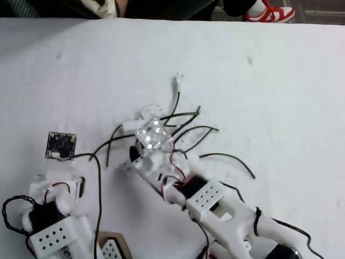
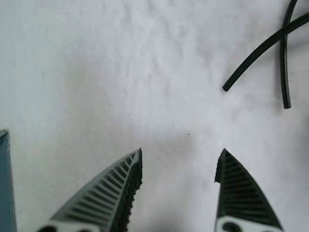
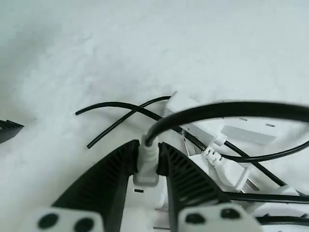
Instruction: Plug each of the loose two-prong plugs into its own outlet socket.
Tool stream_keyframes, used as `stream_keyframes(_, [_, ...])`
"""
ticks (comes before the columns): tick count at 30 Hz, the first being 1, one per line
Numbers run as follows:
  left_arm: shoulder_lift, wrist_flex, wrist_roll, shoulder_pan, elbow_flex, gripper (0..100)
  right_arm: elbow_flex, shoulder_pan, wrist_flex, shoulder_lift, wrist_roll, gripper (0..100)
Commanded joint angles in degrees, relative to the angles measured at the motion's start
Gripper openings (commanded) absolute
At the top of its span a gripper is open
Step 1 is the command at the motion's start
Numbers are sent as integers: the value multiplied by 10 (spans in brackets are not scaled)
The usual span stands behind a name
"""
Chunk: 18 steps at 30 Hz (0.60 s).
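Note:
White outlet blocks sit mid-table among several black cords. My right gripper (image 3: 147, 162) is shut on a white two-prong plug (image 3: 147, 159), whose black cord (image 3: 227, 108) arches away over the white blocks (image 3: 241, 130). From above, that gripper (image 1: 143, 157) is right at the blocks' near side. A loose white plug (image 1: 176, 82) lies farther back and another (image 1: 129, 127) beside the blocks. My left gripper (image 2: 181, 155) hangs open over bare tablecloth, with two cord ends (image 2: 270, 53) ahead of it.
A small dark square board (image 1: 60, 145) is mounted on the left arm (image 1: 54, 189). Loose black cords (image 1: 229, 159) spread to the right of the blocks. A white cloth covers the table. A person's red shoe (image 1: 269, 12) is past the far edge.

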State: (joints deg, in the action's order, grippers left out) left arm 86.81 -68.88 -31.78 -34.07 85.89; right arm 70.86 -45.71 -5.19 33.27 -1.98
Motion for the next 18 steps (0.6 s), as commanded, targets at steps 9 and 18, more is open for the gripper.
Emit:
stream_keyframes(9, [5,11,3,4,-3,252,-40,-6,39,-88,5,16])
stream_keyframes(18, [5,11,3,4,-3,252,-44,-20,55,-123,5,16])
